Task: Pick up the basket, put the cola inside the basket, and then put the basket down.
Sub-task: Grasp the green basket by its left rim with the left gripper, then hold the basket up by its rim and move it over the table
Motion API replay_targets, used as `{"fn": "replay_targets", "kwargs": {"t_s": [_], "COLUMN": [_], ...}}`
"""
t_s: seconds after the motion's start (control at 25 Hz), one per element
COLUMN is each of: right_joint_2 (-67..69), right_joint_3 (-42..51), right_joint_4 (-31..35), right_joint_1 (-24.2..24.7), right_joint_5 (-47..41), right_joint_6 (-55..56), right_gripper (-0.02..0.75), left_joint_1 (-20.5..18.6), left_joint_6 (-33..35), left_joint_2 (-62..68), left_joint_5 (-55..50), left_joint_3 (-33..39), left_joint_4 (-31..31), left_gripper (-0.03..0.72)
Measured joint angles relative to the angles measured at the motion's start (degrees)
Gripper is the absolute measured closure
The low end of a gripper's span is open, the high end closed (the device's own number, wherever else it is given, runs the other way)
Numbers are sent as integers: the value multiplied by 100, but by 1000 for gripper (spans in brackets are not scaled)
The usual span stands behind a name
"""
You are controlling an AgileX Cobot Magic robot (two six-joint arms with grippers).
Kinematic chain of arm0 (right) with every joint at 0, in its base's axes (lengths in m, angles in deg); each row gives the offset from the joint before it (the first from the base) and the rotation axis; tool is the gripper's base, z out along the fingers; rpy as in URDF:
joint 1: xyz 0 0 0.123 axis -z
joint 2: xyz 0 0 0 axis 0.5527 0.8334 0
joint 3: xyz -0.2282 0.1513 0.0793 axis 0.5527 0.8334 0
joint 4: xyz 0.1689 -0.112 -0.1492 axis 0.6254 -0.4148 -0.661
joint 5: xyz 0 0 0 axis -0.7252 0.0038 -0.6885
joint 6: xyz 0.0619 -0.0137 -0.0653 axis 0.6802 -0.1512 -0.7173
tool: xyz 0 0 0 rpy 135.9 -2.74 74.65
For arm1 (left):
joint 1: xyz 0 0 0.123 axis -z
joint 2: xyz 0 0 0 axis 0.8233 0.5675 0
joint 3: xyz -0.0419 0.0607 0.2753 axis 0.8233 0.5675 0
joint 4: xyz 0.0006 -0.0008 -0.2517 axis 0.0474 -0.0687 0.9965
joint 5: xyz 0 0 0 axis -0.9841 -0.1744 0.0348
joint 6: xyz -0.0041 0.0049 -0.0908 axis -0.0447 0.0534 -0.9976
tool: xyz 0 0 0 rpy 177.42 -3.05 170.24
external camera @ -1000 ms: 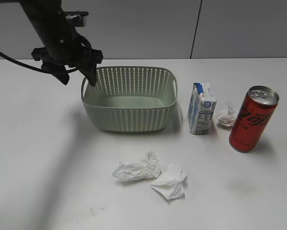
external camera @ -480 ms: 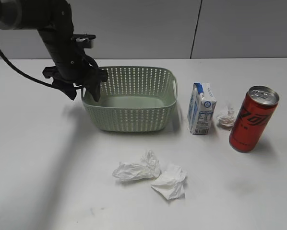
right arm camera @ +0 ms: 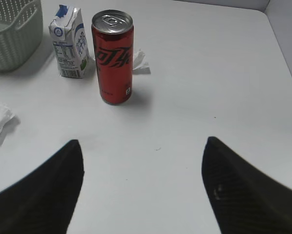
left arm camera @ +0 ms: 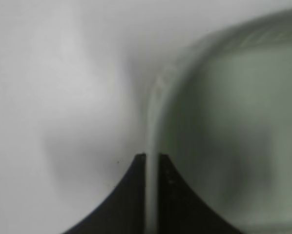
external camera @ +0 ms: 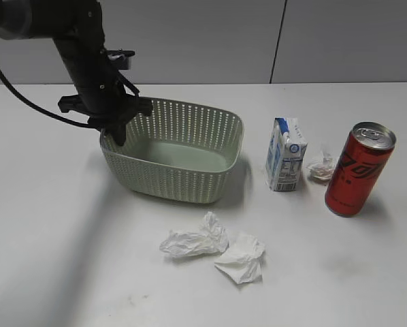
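Bright even overhead light, soft shadows, left wrist view heavily blurred around the left gripper [left arm camera: 152, 168], other views sharp

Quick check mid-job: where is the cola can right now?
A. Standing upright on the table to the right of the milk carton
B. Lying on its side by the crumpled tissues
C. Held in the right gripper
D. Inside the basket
A. The cola stands upright on the table, right of the milk carton; the basket holds nothing, and the right gripper is open and empty, short of the can.
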Motion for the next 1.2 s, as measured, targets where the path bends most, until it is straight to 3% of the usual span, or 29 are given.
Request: {"fn": "replay_targets", "kwargs": {"t_s": [0.4,0.72,0.92,1.2], "right_joint_2": [0,0,0,0], "right_joint_3": [0,0,0,0], "right_joint_4": [0,0,0,0], "right_joint_1": [0,0,0,0], "right_joint_5": [0,0,0,0], "right_joint_6": [5,11,17,22], "right_gripper": [152,152,152,152], "left_joint_1": [0,52,115,131], "left_joint_6": [-561,-855,-1083,-1134], "left_joint_2": [-173,-929,-1794,-3350], "left_joint_5": [-947,-953,-759,412], "left_joint_3": [-204,-108,998,3404], "left_joint_4": [22,521,631,692], "left_gripper": [688,688,688,688]}}
